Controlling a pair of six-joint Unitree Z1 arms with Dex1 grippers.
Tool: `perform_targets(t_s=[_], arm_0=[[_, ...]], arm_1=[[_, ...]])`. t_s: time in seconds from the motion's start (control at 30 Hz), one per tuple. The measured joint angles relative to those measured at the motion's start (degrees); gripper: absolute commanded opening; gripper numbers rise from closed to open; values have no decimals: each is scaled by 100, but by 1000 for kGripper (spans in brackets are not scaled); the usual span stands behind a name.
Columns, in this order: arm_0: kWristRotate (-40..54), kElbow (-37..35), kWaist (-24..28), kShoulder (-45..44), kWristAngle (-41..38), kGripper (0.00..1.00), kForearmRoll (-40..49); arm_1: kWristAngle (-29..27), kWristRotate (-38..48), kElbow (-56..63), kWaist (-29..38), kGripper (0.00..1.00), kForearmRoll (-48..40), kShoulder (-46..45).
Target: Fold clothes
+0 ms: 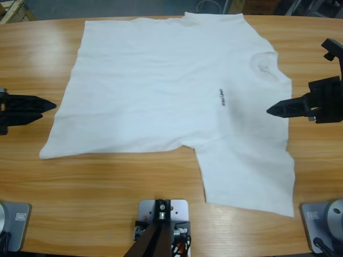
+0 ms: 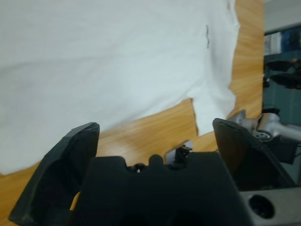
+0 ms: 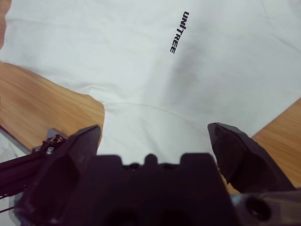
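Note:
A white T-shirt [image 1: 161, 80] lies spread flat on the wooden table [image 1: 107, 182], hem to the left and round neck [image 1: 264, 64] to the right, with a small dark logo [image 1: 221, 97] on the chest. One sleeve [image 1: 252, 176] reaches toward the front edge. My left gripper [image 1: 48, 105] sits just off the hem, apart from the cloth. In the left wrist view it [image 2: 155, 127] is open, with the shirt [image 2: 117, 56] ahead. My right gripper [image 1: 273, 110] hovers over the shoulder area below the neck. It [image 3: 155, 131] is open over the shirt [image 3: 117, 70], holding nothing, the logo [image 3: 178, 32] beyond it.
Bare wood runs along the front of the table and at both ends beside the shirt. The shirt's far edge and upper sleeve [image 1: 214, 21] lie close to the table's back edge. Grey arm hardware [image 2: 273, 127] shows at the right of the left wrist view.

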Motion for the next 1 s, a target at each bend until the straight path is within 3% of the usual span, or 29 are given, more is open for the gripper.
perform_targets(t_s=[0.13,0.23,0.47,0.57,0.73,1.0], arm_0=[[-88,88,0,-146,-8,898,126],[-88,122,1,-62,-47,821,116],[-133,-249,-63,597,-405,821,17],[-270,-262,-110,591,-429,816,-11],[-981,102,-316,277,234,812,60],[-1527,253,-457,475,1454,812,951]], arm_1=[[0,1,0,0,932,0,0],[0,1,0,0,931,0,1],[5,17,-10,0,929,111,77],[169,439,-20,6,927,231,79],[236,1461,240,412,927,-108,-106],[214,1955,337,499,931,-146,-276]])
